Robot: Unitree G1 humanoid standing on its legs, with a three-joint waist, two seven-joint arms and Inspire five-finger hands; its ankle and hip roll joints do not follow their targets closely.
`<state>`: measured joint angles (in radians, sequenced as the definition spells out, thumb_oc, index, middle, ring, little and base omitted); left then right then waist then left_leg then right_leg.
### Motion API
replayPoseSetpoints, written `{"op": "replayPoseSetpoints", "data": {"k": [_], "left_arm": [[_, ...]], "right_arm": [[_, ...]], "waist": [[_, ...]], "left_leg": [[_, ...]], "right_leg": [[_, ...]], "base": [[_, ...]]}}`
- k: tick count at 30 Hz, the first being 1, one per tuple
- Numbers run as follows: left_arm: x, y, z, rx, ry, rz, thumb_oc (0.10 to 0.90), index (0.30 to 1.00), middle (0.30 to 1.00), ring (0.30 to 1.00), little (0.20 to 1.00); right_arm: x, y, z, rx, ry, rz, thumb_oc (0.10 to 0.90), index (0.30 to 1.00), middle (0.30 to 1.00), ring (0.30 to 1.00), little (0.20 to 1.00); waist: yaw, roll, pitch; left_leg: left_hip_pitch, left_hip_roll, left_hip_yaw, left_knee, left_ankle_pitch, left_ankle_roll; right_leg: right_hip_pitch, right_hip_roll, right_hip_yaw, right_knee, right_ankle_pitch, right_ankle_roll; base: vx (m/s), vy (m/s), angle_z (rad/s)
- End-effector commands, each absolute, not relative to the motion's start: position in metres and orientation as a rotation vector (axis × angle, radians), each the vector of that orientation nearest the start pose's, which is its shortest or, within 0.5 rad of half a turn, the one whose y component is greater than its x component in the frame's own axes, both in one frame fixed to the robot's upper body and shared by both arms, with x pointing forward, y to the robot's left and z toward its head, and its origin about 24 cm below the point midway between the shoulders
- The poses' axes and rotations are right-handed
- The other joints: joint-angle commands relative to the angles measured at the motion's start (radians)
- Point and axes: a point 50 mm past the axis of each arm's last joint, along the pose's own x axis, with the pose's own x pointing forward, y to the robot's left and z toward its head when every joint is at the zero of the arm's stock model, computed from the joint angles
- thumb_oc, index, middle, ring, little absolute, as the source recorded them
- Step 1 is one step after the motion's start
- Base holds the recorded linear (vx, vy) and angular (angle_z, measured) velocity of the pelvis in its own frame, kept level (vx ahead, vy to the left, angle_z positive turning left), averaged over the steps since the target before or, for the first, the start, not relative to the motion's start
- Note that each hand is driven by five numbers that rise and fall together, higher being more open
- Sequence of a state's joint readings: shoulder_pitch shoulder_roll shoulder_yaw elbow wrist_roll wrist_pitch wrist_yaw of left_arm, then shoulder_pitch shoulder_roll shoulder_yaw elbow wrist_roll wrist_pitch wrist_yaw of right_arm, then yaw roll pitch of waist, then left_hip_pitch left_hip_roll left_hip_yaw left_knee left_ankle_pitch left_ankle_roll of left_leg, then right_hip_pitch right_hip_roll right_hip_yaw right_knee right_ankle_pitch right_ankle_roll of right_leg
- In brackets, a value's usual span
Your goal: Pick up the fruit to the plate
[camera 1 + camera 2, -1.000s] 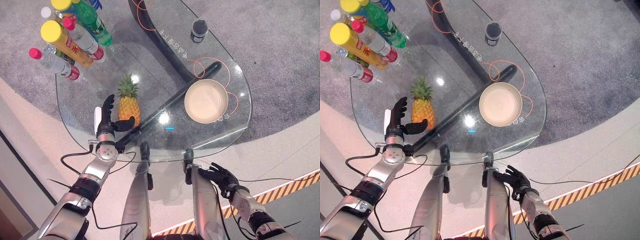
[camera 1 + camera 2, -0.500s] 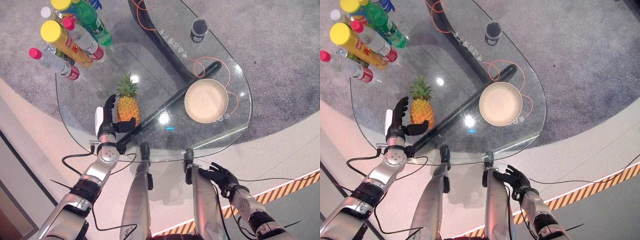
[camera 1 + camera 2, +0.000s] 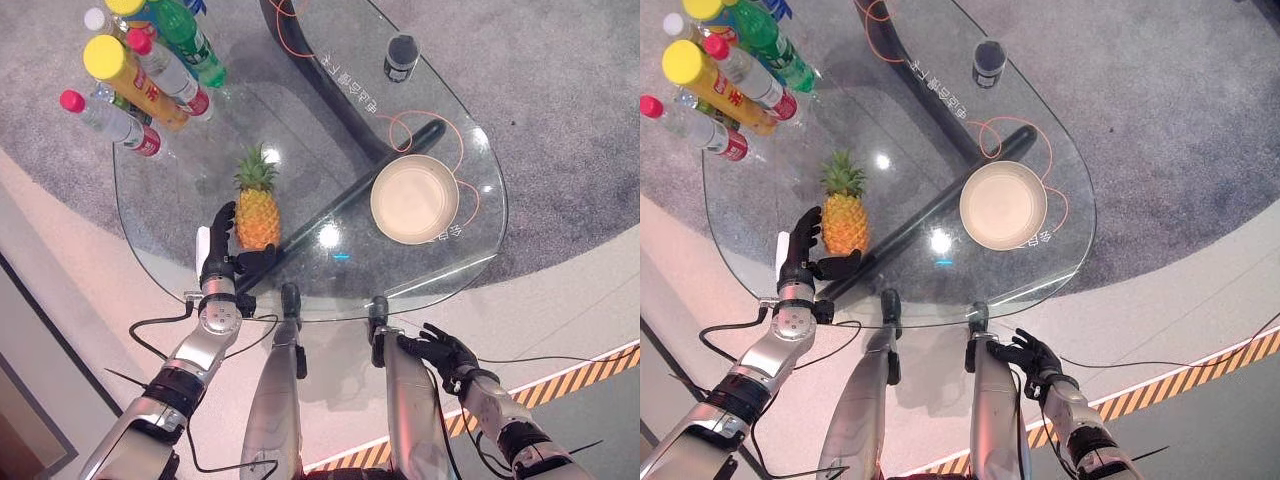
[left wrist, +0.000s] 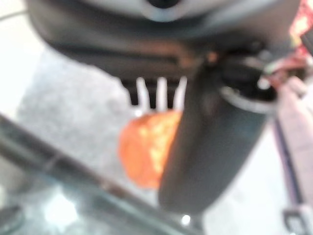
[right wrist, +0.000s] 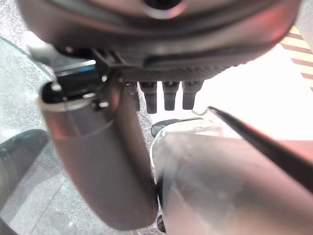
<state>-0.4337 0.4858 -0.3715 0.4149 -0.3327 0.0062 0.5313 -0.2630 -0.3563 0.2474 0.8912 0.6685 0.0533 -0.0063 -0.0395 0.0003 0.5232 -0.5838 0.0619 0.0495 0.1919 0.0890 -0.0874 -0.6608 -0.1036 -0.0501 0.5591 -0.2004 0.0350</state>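
Grey carpet shows through a clear glass worktop (image 3: pixel 470 235), which carries a group of bottles (image 3: pixel 135 70) at the far left, a dark cup (image 3: pixel 400 57) at the far side and a cream plate (image 3: pixel 414 199) toward the right.

The pineapple (image 3: pixel 257 205) lies on its side on the glass, crown pointing to the far side, so its long axis runs away from the robot. It is well apart from the plate, on the plate's left.

The left hand (image 3: pixel 222 258) is at the near base of the fruit. Its fingers (image 3: pixel 223 222) reach up along the fruit's left side and the thumb (image 3: pixel 262 258) lies under its near end, so the hand is apart, cupped round the base and not yet clamped. In the left wrist view the orange body of the fruit (image 4: pixel 146 152) sits just past the thumb.

The right hand (image 3: pixel 440 350) hangs low beside the near edge of the worktop with relaxed fingers, holding nothing.

I judge the left hand to be much nearer. The fruit lies directly in front of it, and after the grasp the carry must go to the right.
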Motion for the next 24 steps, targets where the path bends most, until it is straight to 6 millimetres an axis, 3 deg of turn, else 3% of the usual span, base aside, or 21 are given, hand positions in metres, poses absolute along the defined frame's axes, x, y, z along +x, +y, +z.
{"op": "replayPoseSetpoints", "data": {"k": [1,8,17,24], "left_arm": [[0.331,0.196,0.077,0.119,-0.001,0.266,0.8,0.9,0.9,0.9,0.9],[0.333,0.191,0.073,0.05,0.022,0.267,0.8,0.9,0.9,0.9,0.9],[0.342,0.19,0.09,-0.025,-0.016,0.239,0.8,0.9,0.9,0.9,0.9],[0.349,0.185,0.093,0.023,0.037,0.205,0.8,0.9,0.9,0.9,0.9]], "right_arm": [[0.189,-0.232,-0.117,0.066,0.959,-0.168,0.8,0.9,0.9,0.9,0.9],[0.191,-0.229,-0.116,0.067,0.961,-0.163,0.8,0.9,0.9,0.9,0.9],[0.193,-0.227,-0.115,0.063,0.953,-0.158,0.8,0.9,0.9,0.9,0.9],[0.196,-0.226,-0.113,0.058,0.947,-0.151,0.8,0.9,0.9,0.9,0.9]], "waist": [[-0.01,-0.024,-0.003],[-0.018,-0.025,-0.003],[-0.029,-0.025,-0.003],[-0.036,-0.026,-0.003]], "left_leg": [[-0.039,-0.068,0.007,0.175,-0.08,0.062],[-0.047,-0.066,0.012,0.177,-0.078,0.061],[-0.057,-0.065,0.02,0.169,-0.073,0.063],[-0.071,-0.067,0.021,0.177,-0.074,0.063]], "right_leg": [[0.066,0.0,-0.039,-0.3,0.273,0.011],[0.058,0.003,-0.035,-0.3,0.277,0.012],[0.04,0.005,-0.029,-0.298,0.279,0.013],[0.027,0.004,-0.026,-0.296,0.284,0.014]], "base": [[0.0,0.0,0.0],[0.0,0.0,0.0],[0.0,0.0,0.0],[0.0,0.0,0.0]]}}
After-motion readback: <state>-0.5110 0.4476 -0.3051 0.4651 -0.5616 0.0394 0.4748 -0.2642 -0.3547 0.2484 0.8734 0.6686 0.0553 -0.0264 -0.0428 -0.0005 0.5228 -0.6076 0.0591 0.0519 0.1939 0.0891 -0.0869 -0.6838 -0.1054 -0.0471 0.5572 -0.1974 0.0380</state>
